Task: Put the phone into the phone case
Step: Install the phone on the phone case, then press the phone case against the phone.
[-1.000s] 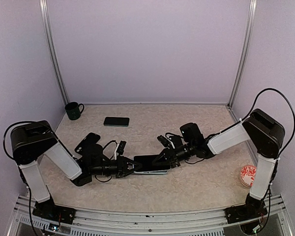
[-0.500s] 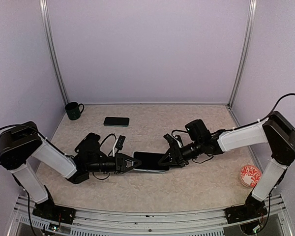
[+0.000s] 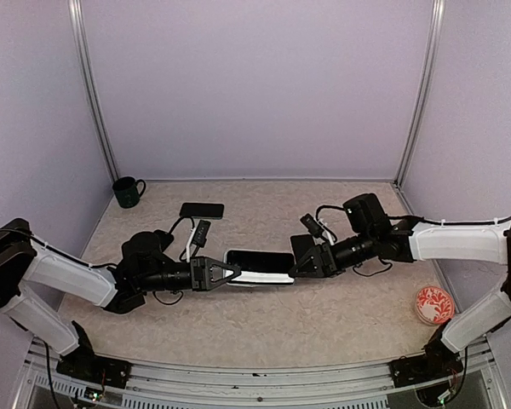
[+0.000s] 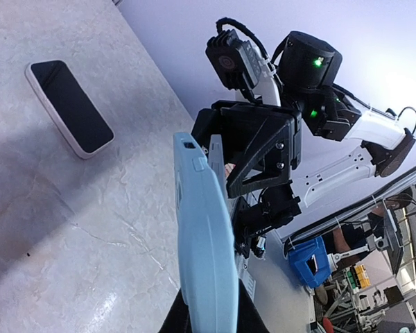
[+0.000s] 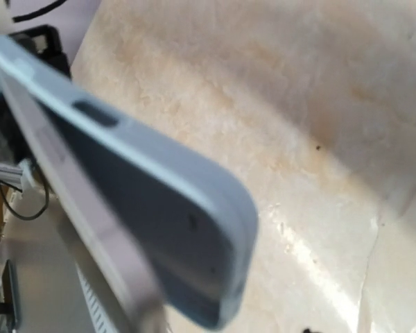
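A black-screened phone (image 3: 260,260) and a light blue phone case (image 3: 257,279) are held together between my two grippers, above the middle of the table. My left gripper (image 3: 230,273) is shut on the case's left end. In the left wrist view the case (image 4: 204,236) is seen edge-on between the black fingers (image 4: 177,320). My right gripper (image 3: 296,268) grips the right end, where the phone is. The right wrist view is blurred: it shows the case's end (image 5: 173,201) and the phone's silvery edge (image 5: 83,229) close up, with the fingers hidden.
A second dark phone (image 3: 202,210) lies on the table at the back left, and another by my right gripper, seen in the left wrist view (image 4: 69,107). A dark green mug (image 3: 129,192) stands in the far left corner. A red-patterned dish (image 3: 432,304) sits near the right edge.
Both arms have moved their elbows outward and carried the phone and case up and toward the back, both grippers staying closed on them. The left arm's elbow has swung out to the left edge of the top view and the right arm has straightened.
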Motion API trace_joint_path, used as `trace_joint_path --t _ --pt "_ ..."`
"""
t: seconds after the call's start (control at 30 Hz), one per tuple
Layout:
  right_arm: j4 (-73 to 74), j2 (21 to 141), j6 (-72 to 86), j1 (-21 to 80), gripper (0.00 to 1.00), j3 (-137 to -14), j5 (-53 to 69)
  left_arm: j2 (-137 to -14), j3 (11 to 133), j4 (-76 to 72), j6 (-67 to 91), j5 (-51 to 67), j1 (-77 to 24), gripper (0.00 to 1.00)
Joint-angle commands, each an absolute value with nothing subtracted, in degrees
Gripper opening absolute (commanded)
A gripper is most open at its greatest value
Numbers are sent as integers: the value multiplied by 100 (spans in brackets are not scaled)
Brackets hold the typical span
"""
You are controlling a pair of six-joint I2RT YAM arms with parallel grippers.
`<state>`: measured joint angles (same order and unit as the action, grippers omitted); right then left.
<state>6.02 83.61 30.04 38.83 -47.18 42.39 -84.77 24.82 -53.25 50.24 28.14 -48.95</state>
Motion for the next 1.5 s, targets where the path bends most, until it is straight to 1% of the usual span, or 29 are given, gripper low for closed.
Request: trace_joint_path --t 0.0,0.23,0.6,0.63,0.7,0.73,0.77,0.8,1.17,1.47 --pt "772 7698 2489 3807 56 -4540 4126 -8057 2636 -5493 4694 2963 -4931 0" --pt "592 7026 2339 3795 56 -4422 4420 -7591 2537 -5336 4480 3058 -4937 0" --pt "23 7008 2536 3784 57 -4292 5420 -7089 2405 -5335 4313 3317 -5031 0" --pt "-239 6961 2604 3793 57 -4244 5565 -7057 2389 -5339 4315 3326 -5036 0" --pt "-709 6867 2813 3784 76 -4102 5815 -6978 2350 -5375 4339 3338 -5036 0" --pt "-930 6831 2919 3784 84 -4007 5902 -6957 2332 -5394 4348 3347 -5036 0" --pt "-1104 6814 2983 3791 96 -3968 5975 -6938 2317 -5455 4379 3372 -5039 0" --pt "-1158 6816 3003 3791 98 -3981 6008 -6936 2298 -5516 4416 3393 -5038 0" --pt "-1591 7378 3117 3797 100 -4164 6155 -6904 2293 -5970 4648 3538 -5180 0" --pt "-2777 7525 3610 3981 99 -4039 6684 -6946 2318 -6184 4735 3565 -5306 0"
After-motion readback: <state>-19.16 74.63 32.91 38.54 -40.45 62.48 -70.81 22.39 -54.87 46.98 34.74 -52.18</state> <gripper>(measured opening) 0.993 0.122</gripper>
